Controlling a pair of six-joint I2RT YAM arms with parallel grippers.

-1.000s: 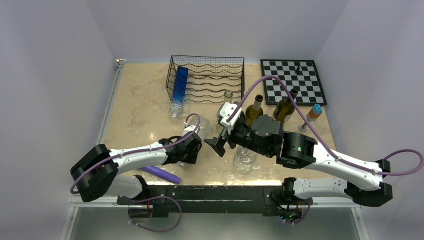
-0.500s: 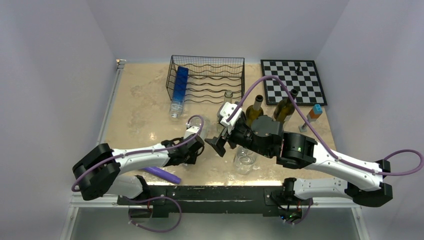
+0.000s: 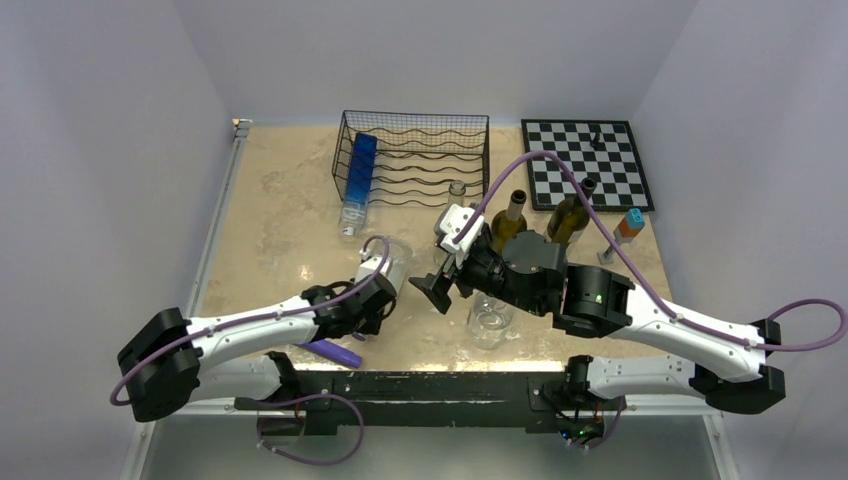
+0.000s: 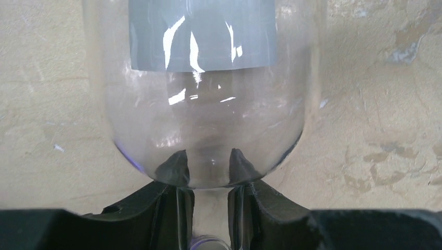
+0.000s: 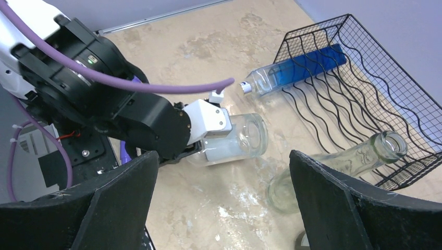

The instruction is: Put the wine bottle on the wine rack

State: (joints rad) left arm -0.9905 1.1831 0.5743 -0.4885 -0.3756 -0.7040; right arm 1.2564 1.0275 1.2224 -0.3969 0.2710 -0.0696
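A clear wine bottle point(image 4: 203, 78) with a grey label lies on its side on the table. It also shows in the top view point(image 3: 392, 255) and in the right wrist view point(image 5: 234, 140). My left gripper point(image 4: 208, 159) is shut on its neck, one finger on each side; in the top view the left gripper point(image 3: 375, 298) is at mid table. The black wire wine rack point(image 3: 410, 160) stands at the back and holds a blue bottle point(image 3: 357, 175). My right gripper point(image 3: 440, 288) is wide open and empty, just right of the bottle.
A clear bottle point(image 3: 456, 200) stands by the rack's front right corner. Two dark bottles point(image 3: 510, 222) point(image 3: 570, 215) stand behind the right arm. A glass point(image 3: 490, 320), a purple object point(image 3: 330, 350), a chessboard point(image 3: 588, 162) and a small orange bottle point(image 3: 628, 228) are also here.
My left gripper has closed on the clear bottle and has moved only a little. The right arm has not moved.
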